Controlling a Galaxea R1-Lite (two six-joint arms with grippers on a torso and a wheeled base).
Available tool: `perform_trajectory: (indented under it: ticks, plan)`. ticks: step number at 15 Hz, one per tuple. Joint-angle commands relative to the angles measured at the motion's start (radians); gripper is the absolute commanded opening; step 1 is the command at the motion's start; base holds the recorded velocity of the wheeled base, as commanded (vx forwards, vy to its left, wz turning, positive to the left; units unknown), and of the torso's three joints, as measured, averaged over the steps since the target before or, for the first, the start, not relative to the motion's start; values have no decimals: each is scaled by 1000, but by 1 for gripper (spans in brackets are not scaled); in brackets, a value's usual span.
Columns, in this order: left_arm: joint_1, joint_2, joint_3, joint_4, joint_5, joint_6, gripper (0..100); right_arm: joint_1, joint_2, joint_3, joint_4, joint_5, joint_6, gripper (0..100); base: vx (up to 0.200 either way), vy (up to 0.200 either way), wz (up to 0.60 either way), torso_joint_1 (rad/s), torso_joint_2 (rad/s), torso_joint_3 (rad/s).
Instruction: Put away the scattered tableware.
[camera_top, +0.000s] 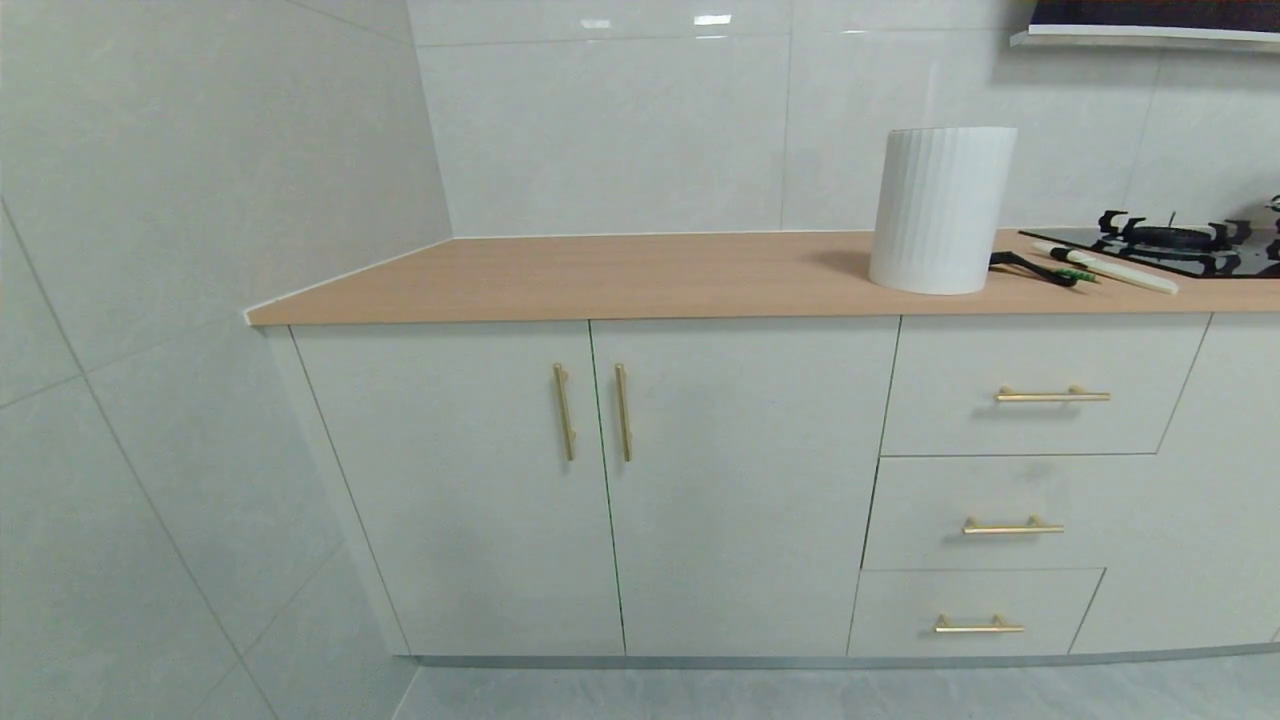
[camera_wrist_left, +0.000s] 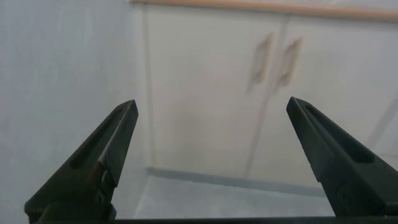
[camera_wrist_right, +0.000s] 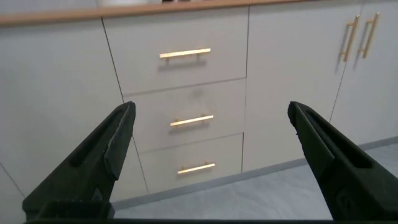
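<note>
Utensils (camera_top: 1105, 267): slim, flat on desk (camera_top: 640, 275) far right, betw. white holder (camera_top: 940, 210) & hob (camera_top: 1170, 240); prob. light, stiff, slippery; grip mid-handle. My L pincer (camera_wrist_left: 211, 103) & R pincer (camera_wrist_right: 211, 106): both spread, empty.

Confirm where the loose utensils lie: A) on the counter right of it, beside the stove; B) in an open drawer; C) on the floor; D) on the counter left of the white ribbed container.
A: the utensils rest on the counter just right of the white ribbed container, at the edge of the stove.
</note>
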Motion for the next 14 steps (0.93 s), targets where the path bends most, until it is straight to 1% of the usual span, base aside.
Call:
perform_trajectory:
  ticks: [1,2,3,4,6,7,10,13,14]
  plan:
    - [10,-21,159,-113,14,37,100,1,-7,123,-87,6,-39,100,0,0,0,0,0,0]
    - [10,-21,191,-167,-6,59,100,1,-7,123,-76,37,-41,100,0,0,0,0,0,0]
    - [10,-21,191,-161,-24,63,100,1,-7,123,-76,63,-41,100,0,0,0,0,0,0]
    - [10,-21,191,-158,-65,71,100,1,-7,123,-76,126,-42,100,0,0,0,0,0,0]
    - [10,-21,191,-116,-110,80,100,3,-7,123,-33,219,-39,100,0,0,0,0,0,0]
    - [10,-21,191,-118,-117,82,100,3,-5,120,-12,242,-10,100,0,0,0,0,0,0]
    - [9,-21,191,-118,-119,63,100,3,-8,123,-19,242,7,100,0,0,0,0,0,0]
    - [10,-21,191,-118,-119,68,100,3,-7,123,-19,247,1,100,0,0,0,0,0,0]
    - [10,-21,191,-119,-119,62,100,3,-7,123,-19,249,1,100,0,0,0,0,0,0]
